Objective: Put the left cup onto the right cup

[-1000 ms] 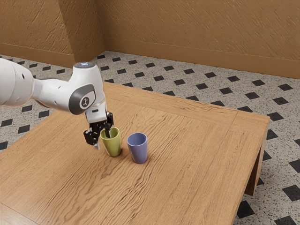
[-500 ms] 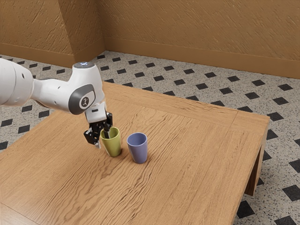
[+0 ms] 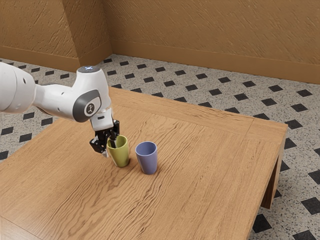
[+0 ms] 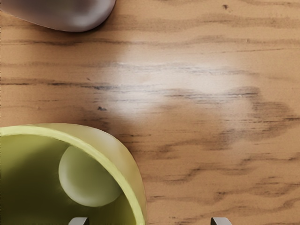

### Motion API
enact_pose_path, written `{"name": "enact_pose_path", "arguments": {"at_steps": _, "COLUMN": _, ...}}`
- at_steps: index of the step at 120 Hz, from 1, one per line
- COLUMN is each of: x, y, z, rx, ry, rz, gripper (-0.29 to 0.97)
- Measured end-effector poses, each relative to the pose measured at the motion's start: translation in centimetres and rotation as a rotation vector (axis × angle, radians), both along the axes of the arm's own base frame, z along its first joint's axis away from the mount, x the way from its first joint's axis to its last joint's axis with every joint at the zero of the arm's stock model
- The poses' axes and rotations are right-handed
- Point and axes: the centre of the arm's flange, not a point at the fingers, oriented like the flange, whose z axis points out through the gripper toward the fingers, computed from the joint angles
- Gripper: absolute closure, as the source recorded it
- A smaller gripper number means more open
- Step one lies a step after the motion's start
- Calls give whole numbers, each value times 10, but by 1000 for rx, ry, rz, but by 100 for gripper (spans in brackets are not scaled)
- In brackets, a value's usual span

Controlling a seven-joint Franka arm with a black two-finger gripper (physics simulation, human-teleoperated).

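Note:
A green cup (image 3: 119, 152) stands upright on the wooden table (image 3: 200, 175), at the exterior view's left of a blue cup (image 3: 146, 157), with a small gap between them. My gripper (image 3: 108, 146) hangs over the green cup's rim on the side away from the blue cup. It is open, one finger inside the cup and the other outside. In the wrist view the green cup (image 4: 70, 178) lies just under my hand, its rim between two widely spaced fingertips (image 4: 220, 221). The blue cup's side (image 4: 65, 13) shows beyond it.
The tabletop stretches wide toward the exterior view's right and front. Its far edge (image 3: 200, 111) and right corner (image 3: 285, 129) drop to a checkered floor (image 3: 240, 90).
My arm has risen very slightly. Both cups stand where they were.

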Motion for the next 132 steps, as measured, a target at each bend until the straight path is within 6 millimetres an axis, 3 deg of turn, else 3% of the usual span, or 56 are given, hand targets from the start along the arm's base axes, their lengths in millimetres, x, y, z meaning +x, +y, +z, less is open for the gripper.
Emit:
{"name": "enact_pose_path", "arguments": {"at_steps": 64, "x": 1, "y": -1, "z": -3, "rx": 0, "ry": -4, "rz": -1, "gripper": 51}}
{"name": "enact_pose_path", "arguments": {"at_steps": 132, "x": 1, "y": 0, "z": -5, "rx": 1, "ry": -11, "rz": 1, "gripper": 53}}
